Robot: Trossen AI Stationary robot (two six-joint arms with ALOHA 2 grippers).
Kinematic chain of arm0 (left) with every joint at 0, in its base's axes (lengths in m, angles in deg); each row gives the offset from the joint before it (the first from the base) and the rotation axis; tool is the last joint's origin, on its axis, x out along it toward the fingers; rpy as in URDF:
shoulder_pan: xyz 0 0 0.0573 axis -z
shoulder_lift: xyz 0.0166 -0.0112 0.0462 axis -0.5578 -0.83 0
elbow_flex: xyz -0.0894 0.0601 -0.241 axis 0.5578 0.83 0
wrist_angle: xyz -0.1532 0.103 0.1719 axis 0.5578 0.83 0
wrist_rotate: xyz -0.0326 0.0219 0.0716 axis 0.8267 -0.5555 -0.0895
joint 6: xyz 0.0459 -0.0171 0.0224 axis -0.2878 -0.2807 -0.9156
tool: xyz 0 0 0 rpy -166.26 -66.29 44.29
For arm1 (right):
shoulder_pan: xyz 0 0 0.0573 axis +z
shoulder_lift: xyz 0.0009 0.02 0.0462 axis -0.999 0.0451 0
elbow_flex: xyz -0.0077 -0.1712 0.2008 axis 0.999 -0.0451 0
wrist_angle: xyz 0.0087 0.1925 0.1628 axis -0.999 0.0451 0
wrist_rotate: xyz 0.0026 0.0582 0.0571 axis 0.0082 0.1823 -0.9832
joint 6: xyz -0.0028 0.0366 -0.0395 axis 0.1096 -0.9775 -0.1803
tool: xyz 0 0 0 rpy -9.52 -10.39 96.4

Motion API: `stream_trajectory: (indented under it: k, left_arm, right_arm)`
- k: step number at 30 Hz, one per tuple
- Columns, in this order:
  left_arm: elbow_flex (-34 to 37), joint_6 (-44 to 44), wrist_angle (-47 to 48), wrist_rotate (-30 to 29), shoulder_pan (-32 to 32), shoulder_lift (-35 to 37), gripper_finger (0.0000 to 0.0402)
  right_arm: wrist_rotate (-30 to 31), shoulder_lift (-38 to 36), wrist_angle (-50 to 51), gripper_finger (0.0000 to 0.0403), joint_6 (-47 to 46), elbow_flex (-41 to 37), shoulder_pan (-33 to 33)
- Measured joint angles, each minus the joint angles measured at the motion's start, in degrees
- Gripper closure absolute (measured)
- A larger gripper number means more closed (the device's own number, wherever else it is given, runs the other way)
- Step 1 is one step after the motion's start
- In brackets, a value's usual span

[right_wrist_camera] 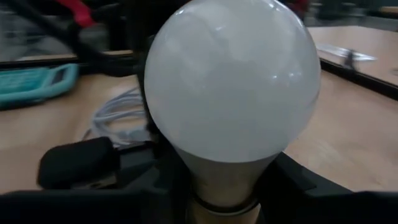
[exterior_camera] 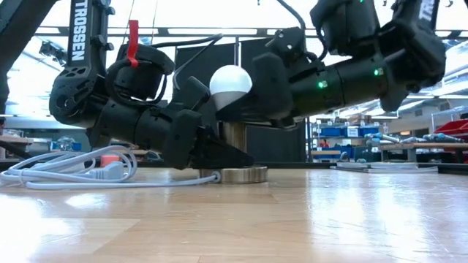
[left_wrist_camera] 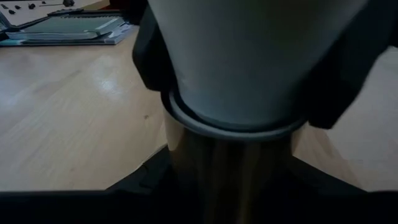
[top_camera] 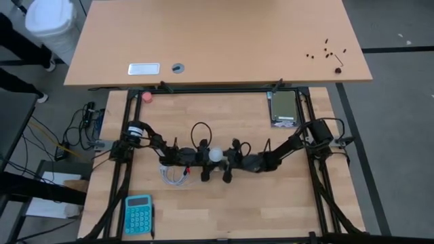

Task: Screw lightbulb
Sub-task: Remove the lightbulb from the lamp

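Note:
The white frosted lightbulb [top_camera: 215,154] stands upright at mid-table, globe up [exterior_camera: 231,84], its lower end in a metal socket [exterior_camera: 234,139]. The socket's round base disc [exterior_camera: 235,175] rests flat on the table. My left gripper [top_camera: 201,160] comes in low from the left and is shut on the socket. My right gripper [top_camera: 229,158] comes in from the right, a little higher, and is shut on the bulb. In the right wrist view the globe [right_wrist_camera: 233,87] fills the picture. My left gripper pinches the socket's upright metal column [left_wrist_camera: 230,168] between its two fingers, coming nearly level from the table's left. The socket stays upright with its base disc on the table. My right gripper pinches the bulb's tapered white neck [right_wrist_camera: 224,180], below the globe, between its two fingers [left_wrist_camera: 149,62]. The fingers come nearly level from the table's right, one on either side. The bulb stands upright, its lower end in the socket.
The socket's white cord [top_camera: 173,175] lies coiled near-left of the grippers. A teal calculator [top_camera: 138,213] lies at the near left, a pink ball [top_camera: 147,97] at the far left, a green book [top_camera: 283,108] at the far right. A second tabletop [top_camera: 217,41] lies beyond.

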Motion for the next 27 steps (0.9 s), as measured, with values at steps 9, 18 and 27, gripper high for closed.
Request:
stream_trajectory:
  k: [9, 18, 27]
  left_arm:
    - [0.13, -1.03, -0.16, 0.11, 0.0, 0.0, 0.0213]
    - [-0.55, -0.16, -0.57, 0.75, -0.16, 0.07, 0.0213]
    - [-0.89, -0.92, -0.44, 0.84, -0.17, 0.06, 0.0213]
  right_arm:
    - [-33.19, -0.22, -9.09, 0.0247, 10.4, -4.98, -10.9]
    - [-67.83, 0.0, -8.89, 0.0246, 7.76, -3.28, -23.01]
    - [-67.18, 0.02, -7.71, 0.024, 6.18, -1.95, -23.67]
